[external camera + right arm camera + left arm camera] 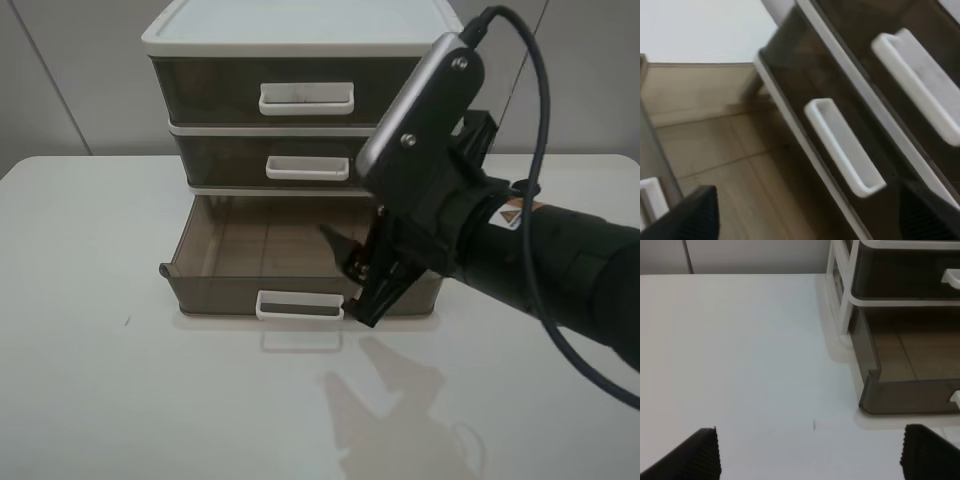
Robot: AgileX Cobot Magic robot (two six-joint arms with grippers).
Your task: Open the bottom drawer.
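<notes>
Clearly, you are dealing with a light, thin-walled thing: the shallow smoky-brown translucent plastic bottom drawer (262, 268) with its ribbed floor already stands pulled well out of the white-framed 3-drawer plastic cabinet (300, 40) on the white table (90, 380), and it shows nothing inside. Expect it to slide easily and flex a little if you load 1 corner; the smooth plastic front is slippery, so the small white rectangular loop handle (299, 305) at the middle of the front is your only sound hold. The mid-height drawer (270, 158) and the tallest top drawer (270, 92) above look shut, and their contents cannot be made out through the dark fronts. Your right gripper (368, 285) hangs over the drawer's right front corner, just beside the handle, fingers spread and pinching nothing. Your left gripper (810, 460) hovers spread over bare table, well left of the drawer.
</notes>
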